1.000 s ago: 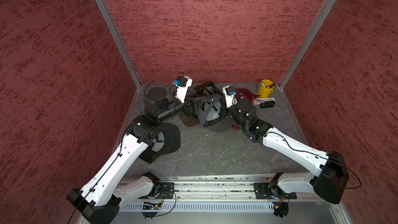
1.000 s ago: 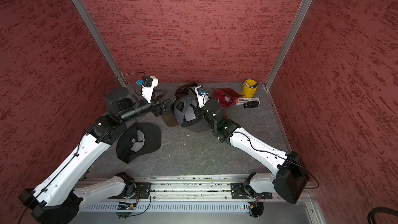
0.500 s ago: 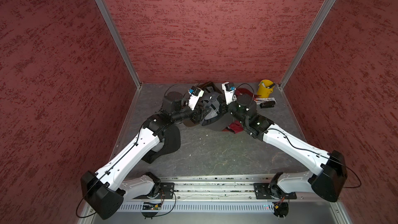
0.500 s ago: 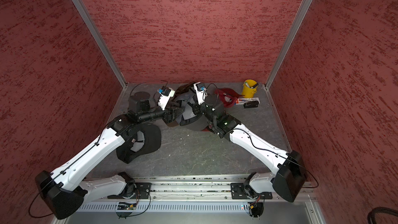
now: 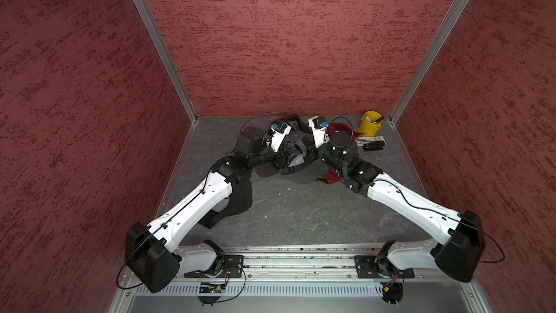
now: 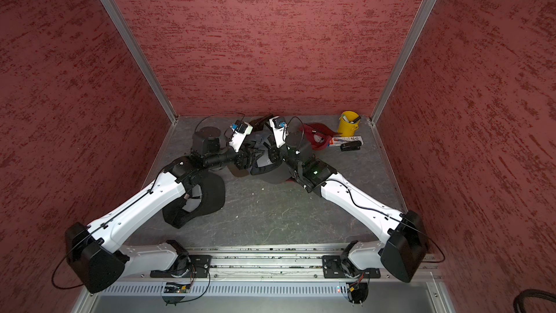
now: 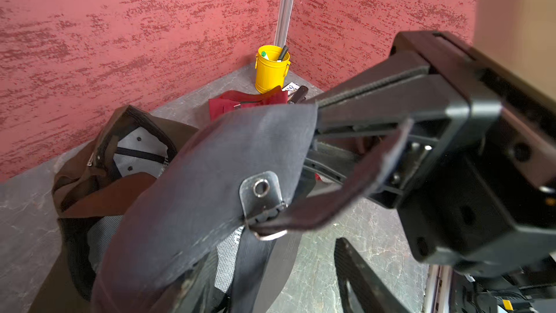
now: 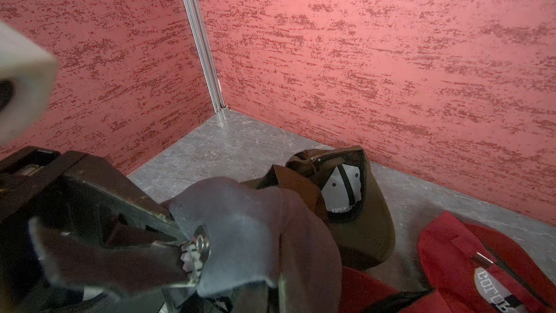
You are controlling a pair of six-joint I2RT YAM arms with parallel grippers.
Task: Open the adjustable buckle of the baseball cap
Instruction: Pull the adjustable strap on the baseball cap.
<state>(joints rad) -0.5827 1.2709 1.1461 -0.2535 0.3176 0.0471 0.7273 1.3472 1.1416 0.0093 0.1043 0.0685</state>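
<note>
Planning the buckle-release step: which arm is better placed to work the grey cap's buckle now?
Left. The right gripper is shut on the grey cap at its rear edge, so it is busy holding it. The left gripper is open and free, close beside the metal buckle.

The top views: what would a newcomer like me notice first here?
At the back of the grey table a dark grey cap is worked from both sides: the right gripper is clamped on its edge, the left gripper close to its metal buckle. A yellow bucket stands in the far right corner, near a red cap.
</note>
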